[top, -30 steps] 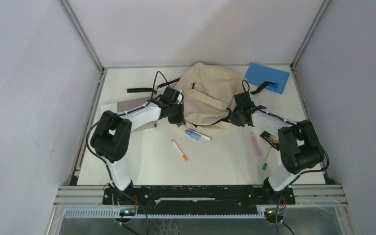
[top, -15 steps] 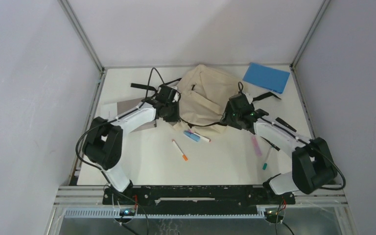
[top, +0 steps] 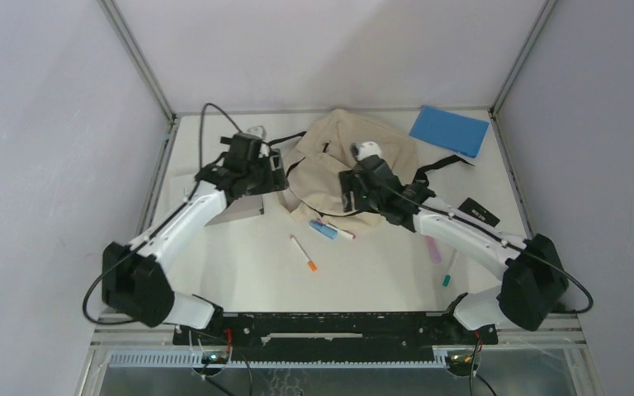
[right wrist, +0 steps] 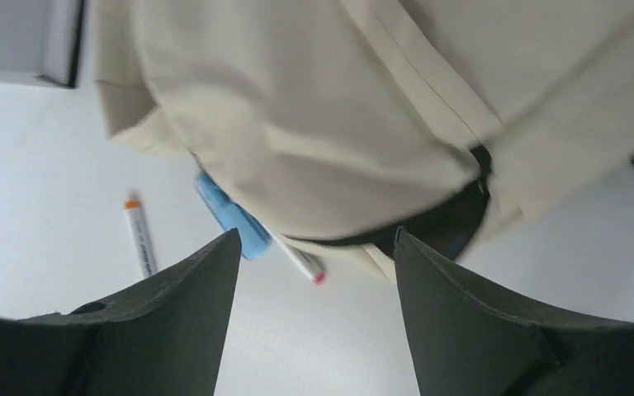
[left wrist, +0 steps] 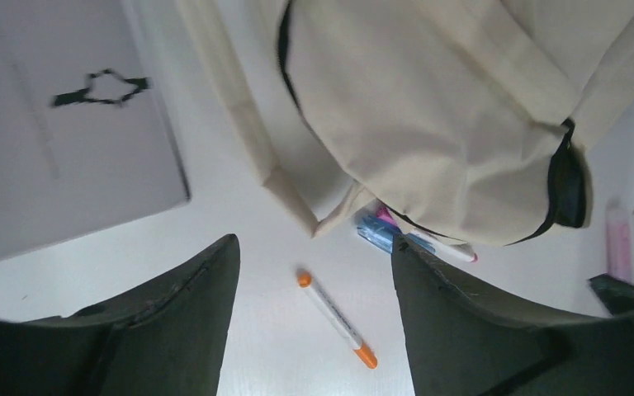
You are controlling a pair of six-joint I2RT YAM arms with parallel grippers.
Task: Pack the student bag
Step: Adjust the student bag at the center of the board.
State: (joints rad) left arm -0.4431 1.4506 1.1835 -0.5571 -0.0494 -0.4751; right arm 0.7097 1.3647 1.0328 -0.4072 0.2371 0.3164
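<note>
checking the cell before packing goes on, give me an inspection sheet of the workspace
surface: white table, no spills seen
job's things: student bag slumped at the far middle
clutter: blue notebook far right; orange-tipped pen; blue marker at the bag's near edge; pink marker; grey book; black card
grippers: left pincer and right pincer open, holding nothing
cables: black loop above the left arm
surroundings: grey walls, metal frame posts
</note>
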